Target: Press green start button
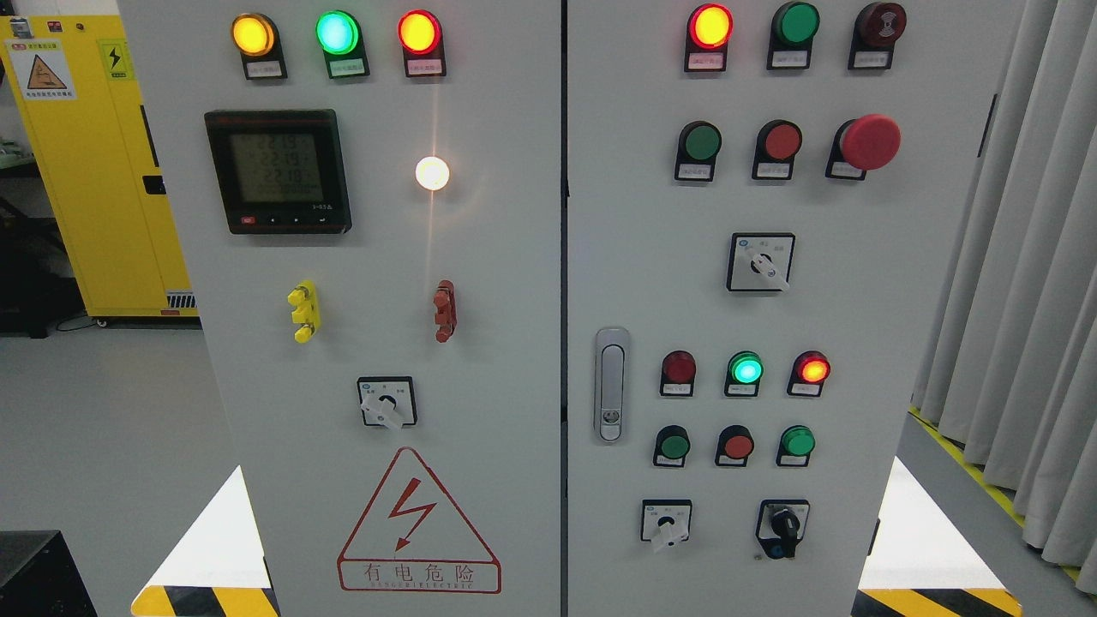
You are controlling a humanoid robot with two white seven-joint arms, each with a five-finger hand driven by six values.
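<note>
A grey electrical cabinet [480, 283] with two doors fills the view. On the right door, a dark green push button [702, 142] sits in the upper row, left of a red push button [782, 141] and a red mushroom stop button [869, 142]. A second green push button [674, 446] sits in the lower row, left of a red button [737, 446] and a lighter green button [798, 441]. A lit green lamp [745, 370] glows above that row. Neither of my hands nor arms shows in this view.
The left door carries a digital meter [278, 171], lit lamps [337, 32], a selector switch [386, 403] and a red danger triangle [417, 523]. A door handle [610, 386] sits on the right door. A yellow cabinet [94, 163] stands at left, grey curtains [1020, 283] at right.
</note>
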